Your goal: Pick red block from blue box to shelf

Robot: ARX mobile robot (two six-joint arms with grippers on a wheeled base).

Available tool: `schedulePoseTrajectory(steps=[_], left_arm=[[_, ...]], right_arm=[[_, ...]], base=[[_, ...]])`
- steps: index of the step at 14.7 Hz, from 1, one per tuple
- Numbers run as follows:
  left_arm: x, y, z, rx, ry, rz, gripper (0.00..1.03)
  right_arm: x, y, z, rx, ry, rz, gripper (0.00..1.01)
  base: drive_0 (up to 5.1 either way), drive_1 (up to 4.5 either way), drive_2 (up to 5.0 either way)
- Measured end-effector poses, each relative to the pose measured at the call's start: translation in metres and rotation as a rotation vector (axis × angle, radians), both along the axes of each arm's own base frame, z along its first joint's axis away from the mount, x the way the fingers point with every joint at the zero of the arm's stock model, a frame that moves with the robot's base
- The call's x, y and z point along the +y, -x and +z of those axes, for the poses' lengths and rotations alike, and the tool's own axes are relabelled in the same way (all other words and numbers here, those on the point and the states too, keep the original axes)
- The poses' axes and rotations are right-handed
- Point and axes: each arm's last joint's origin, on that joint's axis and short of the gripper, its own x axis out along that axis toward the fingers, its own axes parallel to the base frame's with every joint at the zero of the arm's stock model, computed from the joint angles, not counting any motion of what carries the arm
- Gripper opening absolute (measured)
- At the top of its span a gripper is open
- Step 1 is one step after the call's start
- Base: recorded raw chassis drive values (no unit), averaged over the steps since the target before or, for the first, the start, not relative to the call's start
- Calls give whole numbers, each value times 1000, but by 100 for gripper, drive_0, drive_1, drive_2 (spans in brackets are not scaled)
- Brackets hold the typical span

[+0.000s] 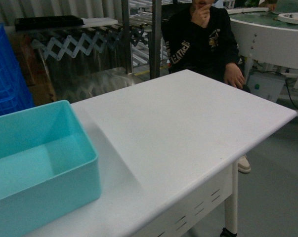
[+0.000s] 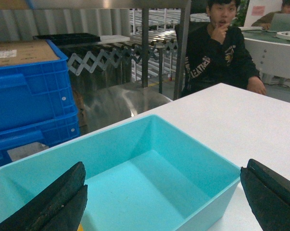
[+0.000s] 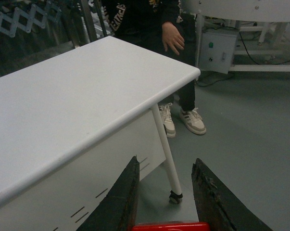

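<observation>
In the head view the blue box point(image 1: 40, 163) sits at the near left corner of the white worktop point(image 1: 188, 128); its visible floor is bare and no red block or gripper shows here, while a steel upright of the shelf point(image 1: 155, 37) stands behind the worktop next to a seated person point(image 1: 203, 42). The left wrist view looks down into that same box point(image 2: 149, 178), with dark blue crates point(image 2: 29, 96) behind it; the left gripper point(image 2: 161, 202) has its jaws spread wide, one at each lower corner, holding nothing. In the right wrist view the right gripper point(image 3: 165, 202) hangs off the worktop's edge over the grey floor point(image 3: 250, 144), jaws drawn narrow around the red block point(image 3: 171, 225), of which only a glossy red top edge shows. It looks like hard, light, smooth plastic: stiff and not fragile, but likely slippery, so flat opposite sides are the best hold.
</observation>
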Motion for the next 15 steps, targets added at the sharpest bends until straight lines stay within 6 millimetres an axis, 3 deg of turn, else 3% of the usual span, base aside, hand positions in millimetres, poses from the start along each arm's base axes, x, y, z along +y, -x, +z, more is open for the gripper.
schedulePoseTrajectory(steps=[15], left_arm=[[0, 0, 0, 0, 0, 0, 98]], right_arm=[[0, 0, 0, 0, 0, 0, 27]], base=[[-146, -146, -146]])
